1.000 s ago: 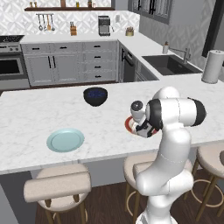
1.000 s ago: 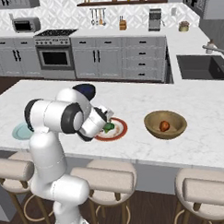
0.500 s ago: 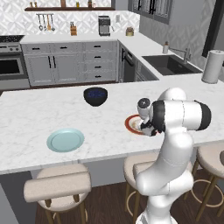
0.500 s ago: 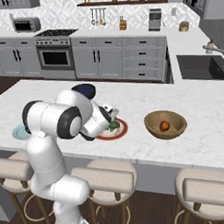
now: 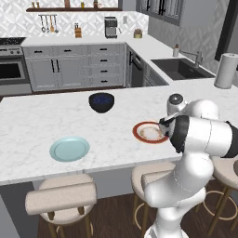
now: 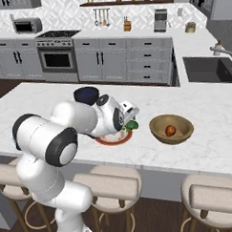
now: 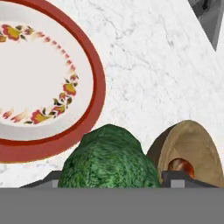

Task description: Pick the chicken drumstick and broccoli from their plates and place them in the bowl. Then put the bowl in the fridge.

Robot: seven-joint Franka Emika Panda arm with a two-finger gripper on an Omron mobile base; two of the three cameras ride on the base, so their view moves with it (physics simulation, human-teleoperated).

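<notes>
My gripper [image 7: 109,183] is shut on the broccoli [image 7: 109,159], a lumpy dark-green floret held between the two fingers. In the right base view the broccoli [image 6: 131,124] hangs just above the counter, between the white plate with the red rim [image 6: 112,139] and the wooden bowl [image 6: 171,129]. The chicken drumstick [image 6: 170,130] lies inside the bowl [image 7: 192,142]. The red-rimmed plate [image 7: 99,83] is bare. The pale blue-green plate [image 5: 69,148] sits bare at the left of the counter. The fridge is out of view.
A dark navy bowl [image 5: 101,102] stands on the island behind the red-rimmed plate [image 5: 148,132]. Stools line the near edge of the counter. A sink [image 5: 179,66] and a paper towel roll [image 5: 226,70] are at the far right.
The gripper has carried the broccoli to the right, off the red-rimmed plate and toward the wooden bowl. The bowl and plates have not moved.
</notes>
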